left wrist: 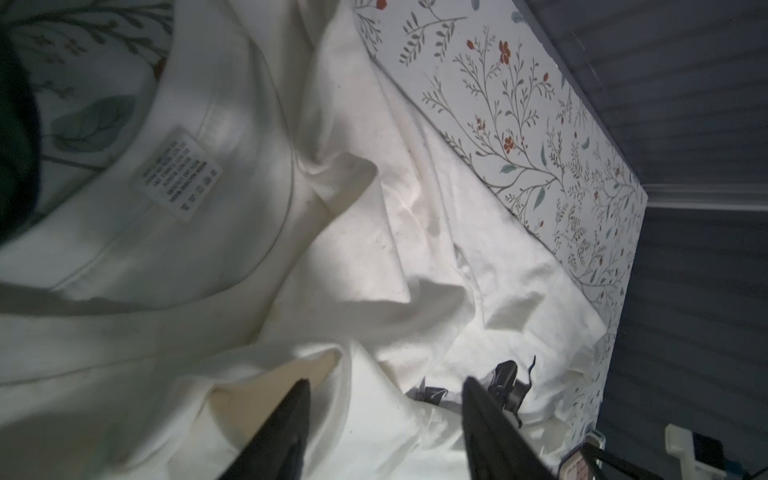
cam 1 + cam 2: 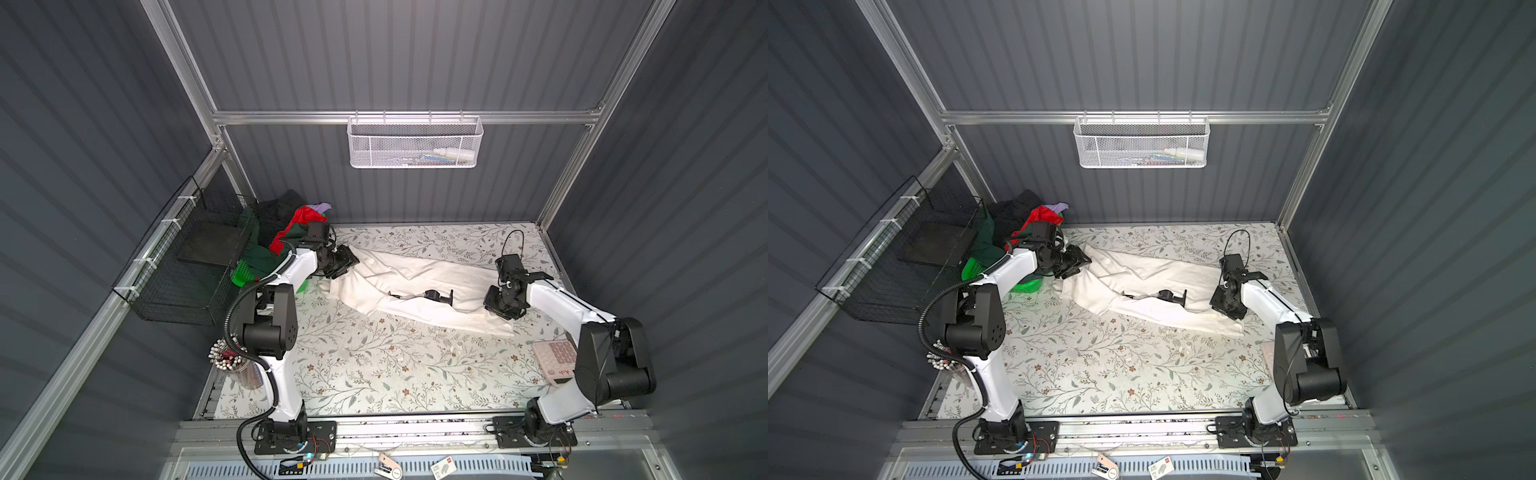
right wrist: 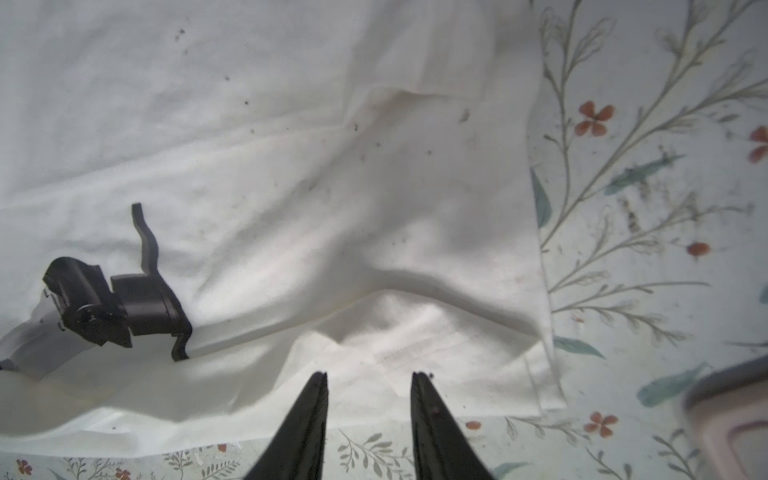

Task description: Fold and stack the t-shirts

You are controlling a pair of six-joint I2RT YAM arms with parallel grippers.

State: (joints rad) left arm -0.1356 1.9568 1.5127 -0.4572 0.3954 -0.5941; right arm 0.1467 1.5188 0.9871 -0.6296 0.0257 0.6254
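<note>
My left jaws are spread with nothing between them, hanging just over the collar end of the large cream-white cloth t-shirt [image 1: 374,249], near its white care label [image 1: 178,172]. My right jaws are parted too and empty, tips over the shirt's hem end. Neither pair grips anything.

The shirt lies rumpled on the flower-patterned table [image 2: 374,365], strung between my two arms toward the back. Part of it is doubled over, so only a sliver of its black-grey print [image 2: 432,296] shows.

Done: one shirt out on the table.

Left: flatten it, fold it, start the stack; there is none yet. After that come the dark green shirt [image 2: 262,253], red shirt [image 2: 291,230], black shirt [image 2: 276,208] and lavender shirt [image 2: 318,206], all heaped on the green plastic basket [image 2: 243,272] in the back-left corner.
</note>
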